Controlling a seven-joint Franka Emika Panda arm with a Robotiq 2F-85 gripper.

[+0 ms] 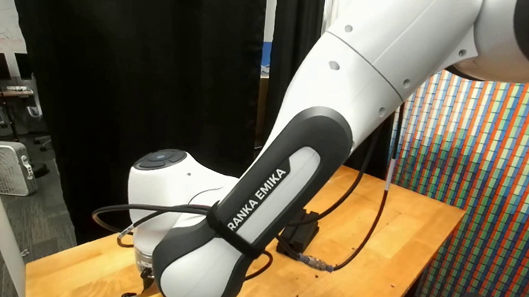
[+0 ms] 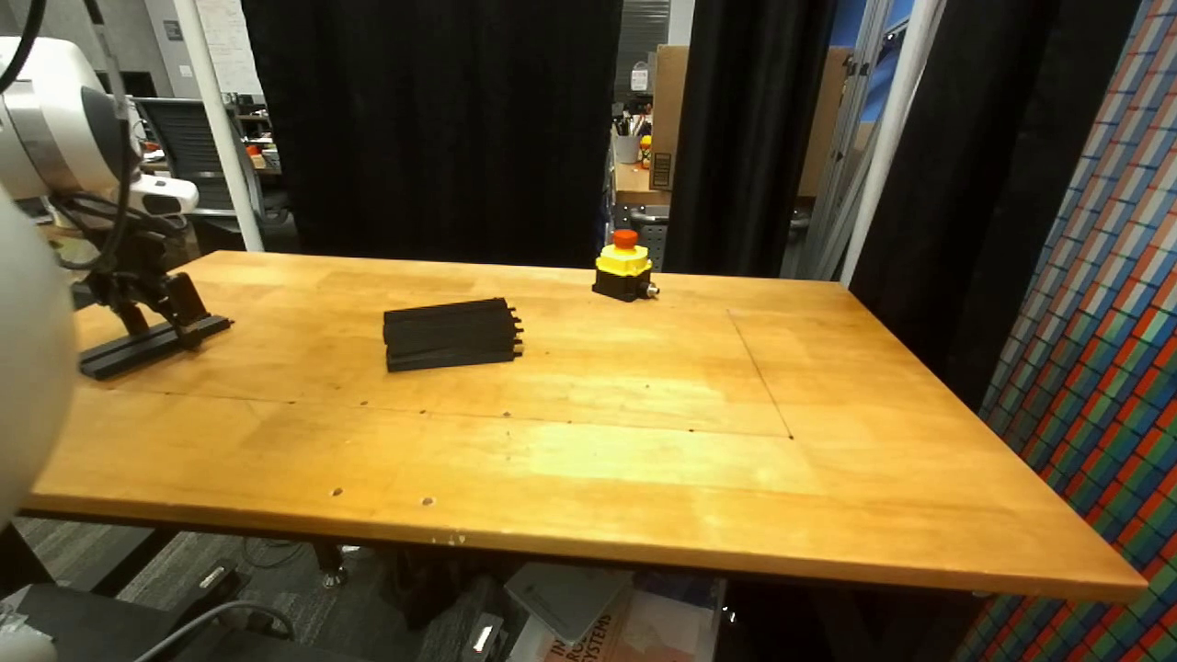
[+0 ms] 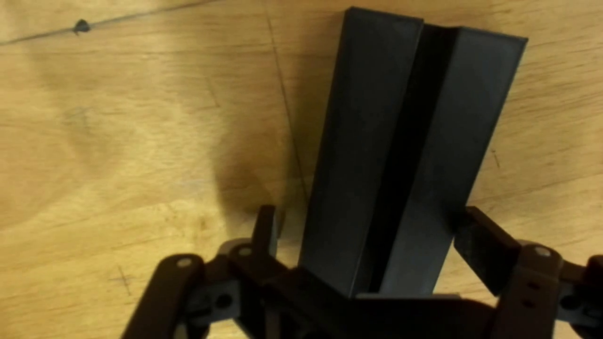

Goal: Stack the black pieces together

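Note:
One black piece, a long bar with a deep groove along it, lies flat on the table under my gripper. It shows in the wrist view (image 3: 362, 141) and in an exterior view (image 2: 119, 357). My gripper (image 3: 367, 219) is open around this bar; it also shows in an exterior view (image 2: 165, 317). The right finger meets or overlaps the bar's right edge, and a gap separates the left finger from it. The bar's near end is hidden by the gripper. More black pieces (image 2: 451, 336) lie together as a flat dark group with small pegs at one end; this group is partly hidden behind the arm in an exterior view (image 1: 302, 233).
A yellow-and-black box with a red button (image 2: 625, 262) stands near the table's back edge. The wooden table (image 2: 644, 478) has its front edge towards the camera. Cables (image 1: 377, 225) hang from the arm close to the tabletop. Black curtains (image 2: 441, 138) hang behind.

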